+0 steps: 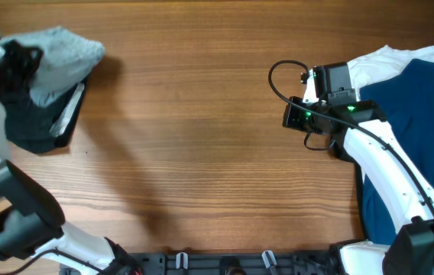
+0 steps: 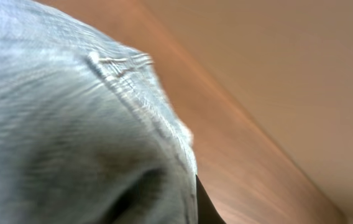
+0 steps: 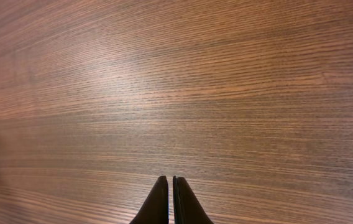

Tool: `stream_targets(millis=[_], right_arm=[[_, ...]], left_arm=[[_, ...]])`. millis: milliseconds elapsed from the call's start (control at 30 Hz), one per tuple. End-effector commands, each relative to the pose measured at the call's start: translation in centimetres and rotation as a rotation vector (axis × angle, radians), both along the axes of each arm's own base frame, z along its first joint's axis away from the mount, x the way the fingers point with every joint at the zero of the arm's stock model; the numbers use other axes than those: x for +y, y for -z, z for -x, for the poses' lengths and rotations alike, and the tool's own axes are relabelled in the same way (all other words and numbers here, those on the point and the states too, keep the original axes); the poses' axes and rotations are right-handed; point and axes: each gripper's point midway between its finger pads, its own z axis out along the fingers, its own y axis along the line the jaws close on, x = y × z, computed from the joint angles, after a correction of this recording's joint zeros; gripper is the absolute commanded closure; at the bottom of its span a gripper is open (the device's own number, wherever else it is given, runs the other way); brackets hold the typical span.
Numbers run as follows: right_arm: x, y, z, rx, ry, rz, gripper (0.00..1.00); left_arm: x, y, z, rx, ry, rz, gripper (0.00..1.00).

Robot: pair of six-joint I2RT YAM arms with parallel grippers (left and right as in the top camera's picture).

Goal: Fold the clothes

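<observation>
A bare wood-grain worktop (image 1: 202, 153) fills the middle. The light-blue denim shorts (image 1: 60, 53) hang bunched at ten o'clock above a black garment (image 1: 26, 130), from the left gripper (image 1: 20, 57). Its jaws hold cloth. The right gripper (image 3: 172, 202), jaws together, hangs over bare wood at three o'clock, beside a navy garment (image 1: 423, 130). The shorts are probably best spread flat mid-worktop before creasing.

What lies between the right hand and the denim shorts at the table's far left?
Only bare wooden table separates the right hand from the denim shorts, per the overhead view.
</observation>
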Motion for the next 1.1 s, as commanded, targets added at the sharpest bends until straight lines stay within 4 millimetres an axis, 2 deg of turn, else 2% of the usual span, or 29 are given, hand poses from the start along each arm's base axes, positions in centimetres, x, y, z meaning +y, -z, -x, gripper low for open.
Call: stream_targets(millis=[0, 100, 200, 300, 400, 633, 700, 767, 1067], right_arm=[[0.1, 0.0, 0.1, 0.009, 0.011, -0.007, 0.96], [0.1, 0.0, 0.1, 0.009, 0.011, -0.007, 0.96], [0.1, 0.0, 0.1, 0.008, 0.011, -0.007, 0.96], [0.1, 0.0, 0.1, 0.007, 0.010, -0.007, 0.96], [0.1, 0.0, 0.1, 0.008, 0.010, -0.007, 0.96], [0.0, 0.1, 0.3, 0.021, 0.012, -0.005, 0.96], [0.0, 0.1, 0.4, 0.022, 0.013, -0.005, 0.96], [0.0, 0.2, 0.4, 0.028, 0.017, -0.007, 0.96], [0.2, 0.4, 1.2, 0.068, 0.030, -0.027, 0.96]], left_arm=[[4.4, 2.4, 2.7, 0.093, -0.080, -0.048, 0.96], [6.3, 3.0, 4.4, 0.125, -0.117, -0.059, 0.96], [5.5, 1.9, 4.1, 0.054, -0.064, 0.012, 0.96], [3.9, 0.2, 3.0, -0.031, 0.003, 0.073, 0.96], [3.1, -2.1, 1.2, -0.134, 0.037, 0.068, 0.96], [3.1, -9.4, -2.4, -0.423, 0.051, -0.016, 0.96], [3.2, -10.8, -3.1, -0.481, 0.049, -0.070, 0.96], [3.8, -11.4, -3.6, -0.505, 0.016, -0.120, 0.96], [6.4, -11.4, -4.0, -0.507, -0.072, -0.306, 0.96]])
